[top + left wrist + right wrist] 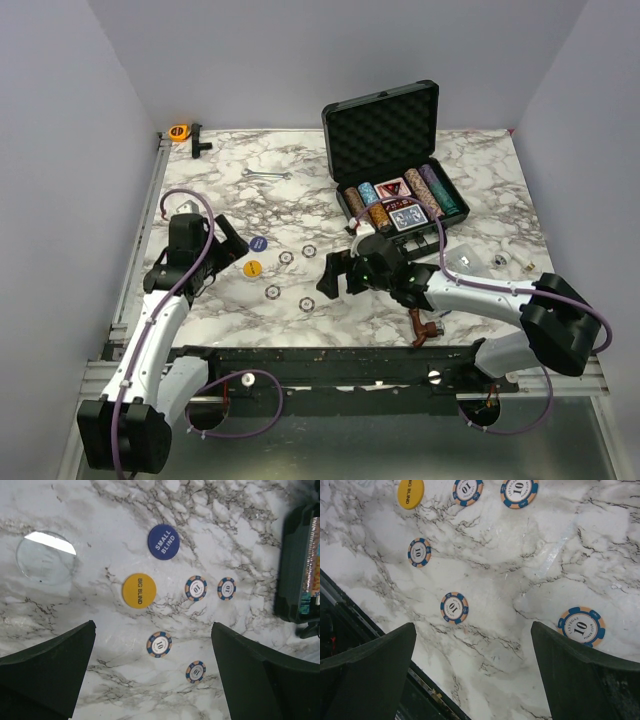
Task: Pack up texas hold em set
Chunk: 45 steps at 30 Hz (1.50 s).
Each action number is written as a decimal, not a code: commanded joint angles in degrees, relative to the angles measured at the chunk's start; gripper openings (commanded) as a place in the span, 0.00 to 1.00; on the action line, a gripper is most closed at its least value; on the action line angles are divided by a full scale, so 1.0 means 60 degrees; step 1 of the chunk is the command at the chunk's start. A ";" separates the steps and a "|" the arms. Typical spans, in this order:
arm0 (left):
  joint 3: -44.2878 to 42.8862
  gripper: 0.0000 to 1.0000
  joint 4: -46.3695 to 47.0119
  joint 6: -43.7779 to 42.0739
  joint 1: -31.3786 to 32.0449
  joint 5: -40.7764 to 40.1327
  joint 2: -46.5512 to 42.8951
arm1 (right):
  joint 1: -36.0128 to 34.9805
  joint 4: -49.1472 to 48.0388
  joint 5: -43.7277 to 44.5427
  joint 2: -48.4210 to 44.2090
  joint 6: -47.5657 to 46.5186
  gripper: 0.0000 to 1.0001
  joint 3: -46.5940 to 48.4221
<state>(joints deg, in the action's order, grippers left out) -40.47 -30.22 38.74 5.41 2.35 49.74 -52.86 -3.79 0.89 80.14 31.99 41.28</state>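
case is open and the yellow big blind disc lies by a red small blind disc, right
No: the small blind disc is blue, not red, as the left wrist view shows. The case is open and the yellow big blind disc lies by that disc.

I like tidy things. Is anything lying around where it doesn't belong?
Yes. Several striped poker chips lie scattered on the marble table, outside the open black case. The yellow Big Blind disc and blue Small Blind disc sit loose beside them.

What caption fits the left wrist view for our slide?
Open left gripper above a blue disc, a yellow disc and four striped chips on the marble table.
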 commanded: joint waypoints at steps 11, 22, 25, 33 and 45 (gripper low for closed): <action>-0.0593 0.98 -0.0881 -0.0354 -0.1900 -0.0624 0.3374 | 0.0142 -0.1166 -0.0193 -0.1245 -0.0621 1.00 -0.0828; -0.2294 0.99 -0.1526 -0.1165 -0.2204 0.0039 0.6468 | 0.0237 -0.1050 0.0260 -0.1772 -0.0727 1.00 -0.1122; -0.2571 0.99 -0.1792 -0.1204 -0.2201 -0.0318 0.6668 | 0.0238 -0.1027 0.0234 -0.1734 -0.0732 1.00 -0.1108; -0.3340 0.87 -0.2457 -0.1462 -0.2217 -0.0966 0.7649 | 0.0248 -0.0903 0.0394 -0.1308 -0.0673 1.00 -0.0947; -0.3568 0.78 -0.2316 -0.1711 -0.2222 -0.1563 0.8070 | 0.0252 -0.0698 0.0527 -0.1243 -0.0721 1.00 -0.0794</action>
<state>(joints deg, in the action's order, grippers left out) -59.53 -42.96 29.76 -7.51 -3.97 96.01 -51.64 -8.93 2.33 72.23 28.45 35.22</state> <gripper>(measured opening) 0.794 0.998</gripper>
